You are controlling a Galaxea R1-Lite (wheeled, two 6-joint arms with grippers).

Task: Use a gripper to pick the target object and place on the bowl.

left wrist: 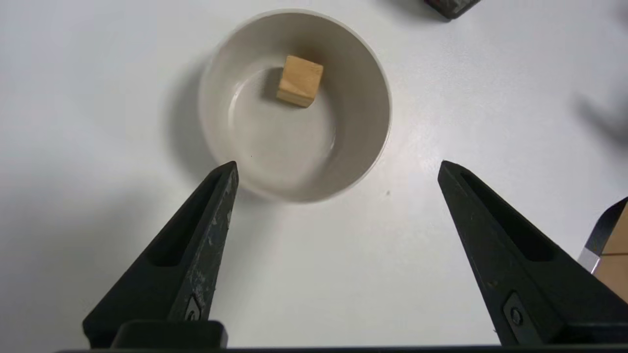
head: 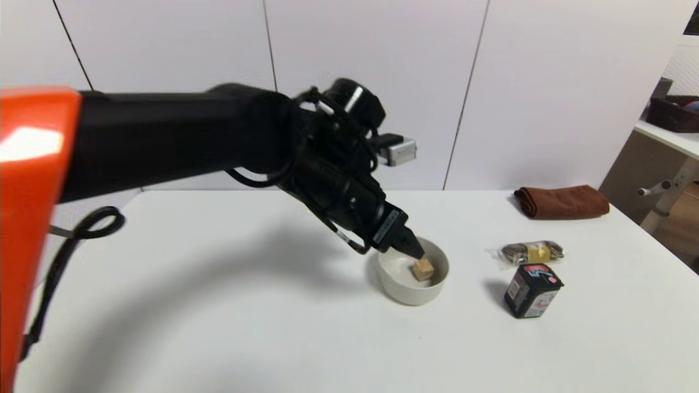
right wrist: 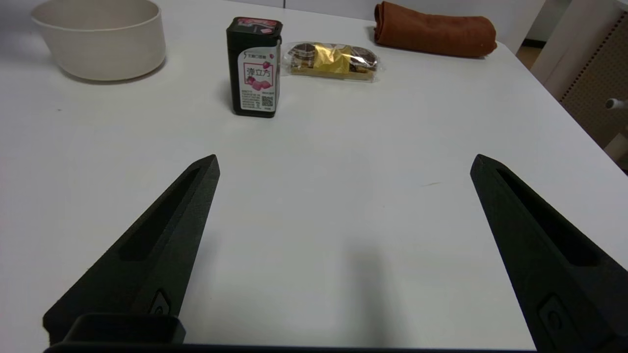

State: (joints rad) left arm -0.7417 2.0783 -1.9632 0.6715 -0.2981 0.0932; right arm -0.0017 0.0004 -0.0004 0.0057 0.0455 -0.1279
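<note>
The light-tan wooden cube (head: pixel 423 270) lies inside the grey-white bowl (head: pixel 437 288) at the table's middle. In the left wrist view the cube (left wrist: pixel 300 81) rests against the bowl's inner wall (left wrist: pixel 363 113). My left gripper (head: pixel 413 251) hangs just above the bowl's rim, open and empty; its fingers (left wrist: pixel 206 230) are spread wide, with the gripper (left wrist: pixel 338 169) back from the cube. My right gripper (right wrist: pixel 343 164) is open and empty over bare table, out of the head view; the bowl (right wrist: pixel 98 44) shows far off in its view.
A black printed box (head: pixel 531 290) stands to the right of the bowl, also in the right wrist view (right wrist: pixel 255 66). A wrapped snack packet (head: pixel 531 253) lies behind it. A folded brown cloth (head: pixel 561 201) sits at the back right. The table's right edge (head: pixel 661 240) is near.
</note>
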